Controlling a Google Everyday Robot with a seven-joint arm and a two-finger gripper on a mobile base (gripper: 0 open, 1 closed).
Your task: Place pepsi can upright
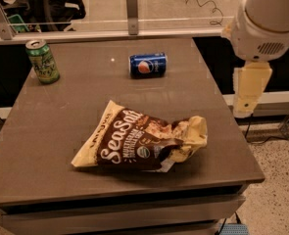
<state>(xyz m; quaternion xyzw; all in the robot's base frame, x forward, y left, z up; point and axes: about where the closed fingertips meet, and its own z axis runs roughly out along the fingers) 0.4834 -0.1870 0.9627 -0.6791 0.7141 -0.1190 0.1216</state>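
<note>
The pepsi can (148, 64), dark blue with the round logo facing me, lies on its side at the back middle of the brown table (51, 131). My arm comes in from the upper right as a white housing with a cream part hanging down. My gripper (248, 91) is that cream part. It hangs off the table's right edge, well right of the can, touching nothing.
A green can (42, 61) stands upright at the back left. A brown and cream snack bag (141, 141) lies crumpled in the front middle. A rail with posts (131, 6) runs behind the table. Speckled floor (281, 190) is at the right.
</note>
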